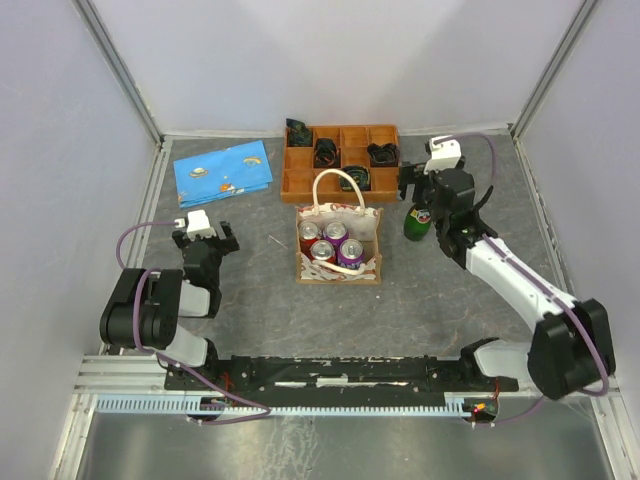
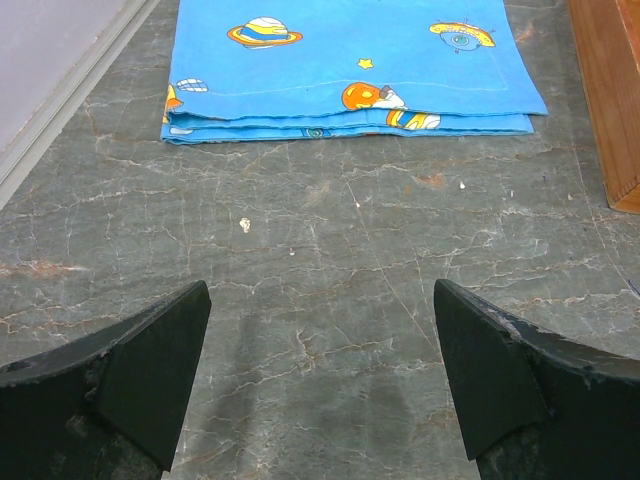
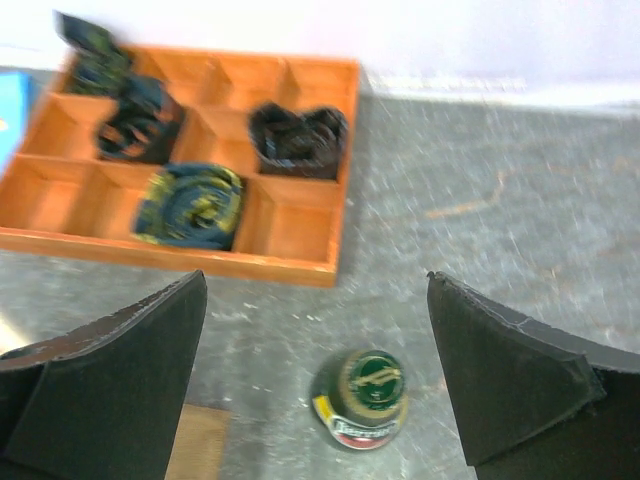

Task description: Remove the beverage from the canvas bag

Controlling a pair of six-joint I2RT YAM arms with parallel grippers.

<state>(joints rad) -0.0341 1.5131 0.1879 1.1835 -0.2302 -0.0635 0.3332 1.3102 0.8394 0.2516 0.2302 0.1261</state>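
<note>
The canvas bag [image 1: 366, 258] stands at the table's middle, cream with looped handles, holding several cans: red ones [image 1: 312, 233] and purple ones [image 1: 351, 250]. A green bottle [image 1: 418, 224] stands upright on the table to the bag's right; in the right wrist view it [image 3: 368, 398] shows from above, cap up, apart from both fingers. My right gripper [image 1: 415, 186] is open just above and behind the bottle. Its fingers [image 3: 500, 380] are spread wide. My left gripper [image 1: 204, 236] is open and empty over bare table at the left, fingers [image 2: 150, 370] wide apart.
An orange compartment tray [image 1: 300, 182] with several dark rolled items stands behind the bag; it also shows in the right wrist view [image 3: 290, 235]. A folded blue cloth [image 1: 223, 171] with planet prints lies at the back left, also in the left wrist view [image 2: 350, 60].
</note>
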